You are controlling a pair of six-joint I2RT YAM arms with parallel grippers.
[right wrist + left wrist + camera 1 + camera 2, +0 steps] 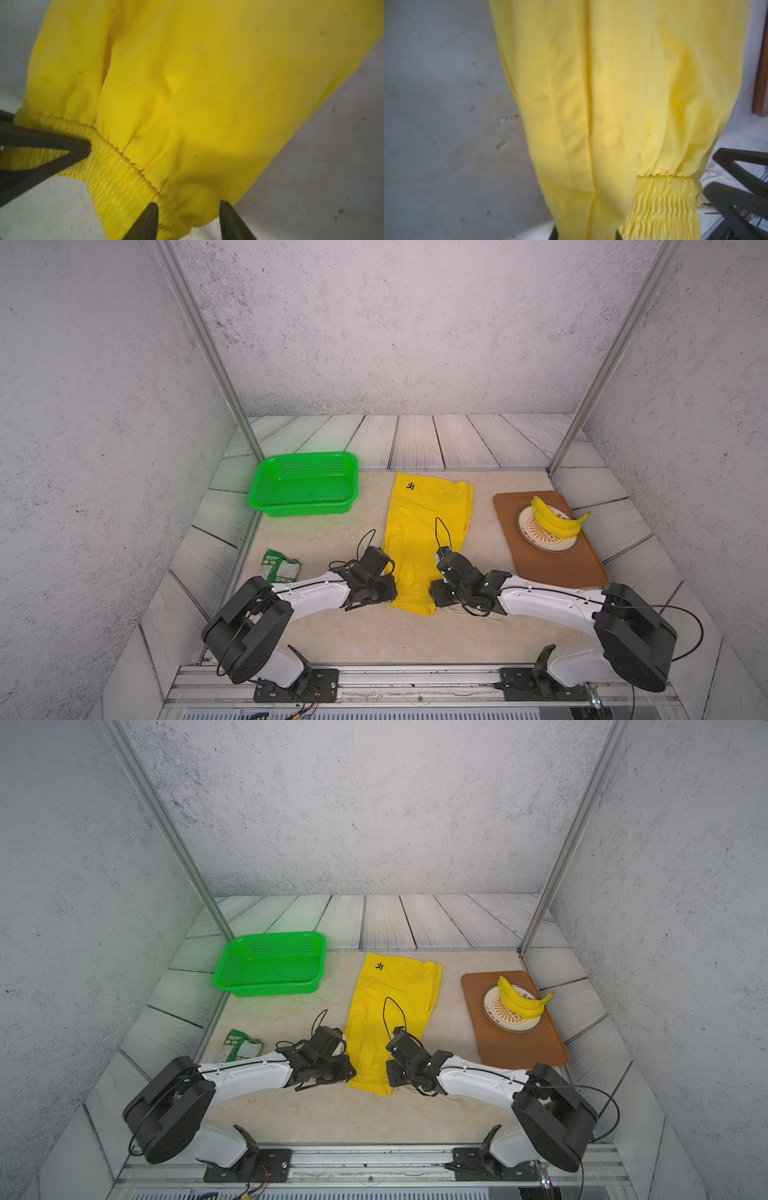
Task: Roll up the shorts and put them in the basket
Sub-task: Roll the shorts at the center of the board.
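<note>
The yellow shorts [419,522] [386,1002] lie folded lengthwise mid-table. Their leg hems and black logo [410,486] point away, and the gathered waistband [411,597] is nearest the arms. My left gripper [390,592] [586,235] is at the waistband's left corner, shut on a fold of the fabric that covers its tips. At the right corner my right gripper [433,593] [188,204] stands open, jaws apart around a bunched lump of cloth. A whitish drawstring [455,609] trails under the right wrist.
A green mesh basket [307,456] stands at the back left. A green snack packet [280,566] lies by the left arm. On the right, a brown tray [552,568] carries a plate [524,533] with bananas [555,522]. Metal posts stand at both back corners.
</note>
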